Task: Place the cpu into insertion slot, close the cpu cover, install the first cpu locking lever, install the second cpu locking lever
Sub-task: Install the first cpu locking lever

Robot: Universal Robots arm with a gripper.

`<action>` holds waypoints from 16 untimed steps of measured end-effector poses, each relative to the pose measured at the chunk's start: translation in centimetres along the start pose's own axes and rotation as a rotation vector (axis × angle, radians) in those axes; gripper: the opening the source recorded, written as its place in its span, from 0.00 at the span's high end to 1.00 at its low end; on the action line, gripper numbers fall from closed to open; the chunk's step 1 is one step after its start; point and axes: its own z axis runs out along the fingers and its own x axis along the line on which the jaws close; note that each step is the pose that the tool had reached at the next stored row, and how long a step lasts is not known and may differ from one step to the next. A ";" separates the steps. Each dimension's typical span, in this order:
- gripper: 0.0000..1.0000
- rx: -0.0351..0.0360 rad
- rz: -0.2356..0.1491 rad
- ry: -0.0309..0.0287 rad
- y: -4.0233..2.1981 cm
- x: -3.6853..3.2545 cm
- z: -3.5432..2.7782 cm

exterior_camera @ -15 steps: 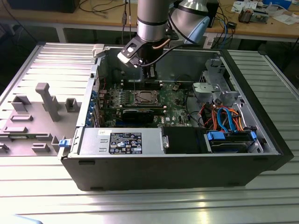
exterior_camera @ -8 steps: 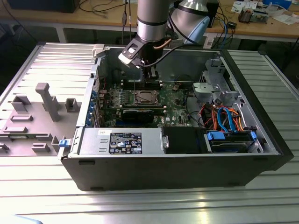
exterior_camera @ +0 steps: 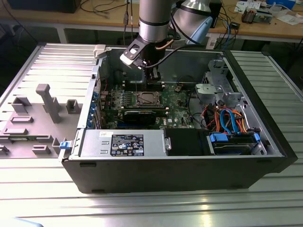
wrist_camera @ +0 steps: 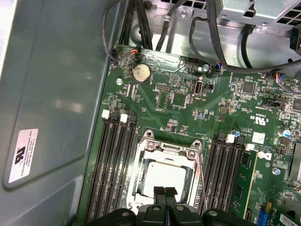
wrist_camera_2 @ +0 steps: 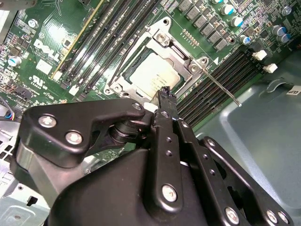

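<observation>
The cpu [wrist_camera_2: 151, 77] [wrist_camera: 164, 175] lies flat in the insertion slot [exterior_camera: 144, 98] on the green board, silver top up. The cpu cover [wrist_camera: 167, 151] [wrist_camera_2: 183, 60] is down around the chip as a silver frame. My gripper [wrist_camera: 164, 192] [wrist_camera_2: 164, 90] is shut with nothing between its black fingers. It hovers just over the socket's edge, tips at the chip's border. One thin locking lever [wrist_camera_2: 221, 87] sticks out at an angle across the memory slots. A second lever [wrist_camera_2: 124, 56] runs along the opposite side of the socket. In the exterior view the gripper [exterior_camera: 152, 78] hangs inside the case above the socket.
Long memory slots [wrist_camera: 113, 165] [wrist_camera: 225, 169] flank the socket on both sides. The case wall [wrist_camera: 47, 94] is close by. A power supply [exterior_camera: 123, 142], a blue-fronted drive cage [exterior_camera: 234, 142] and orange and blue cables [exterior_camera: 227, 118] fill the case's near side. Grey fixtures [exterior_camera: 47, 101] stand outside.
</observation>
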 end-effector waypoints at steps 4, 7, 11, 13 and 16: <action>0.89 0.0002 -0.009 0.0000 0.00 0.00 0.00; 0.89 0.0011 -0.055 0.0003 0.00 0.00 0.00; 0.89 0.0018 -0.092 0.0006 0.00 0.01 -0.28; 0.89 0.0018 -0.093 0.0007 0.01 0.01 -0.51; 0.89 0.0025 -0.131 0.0008 0.00 0.01 -0.51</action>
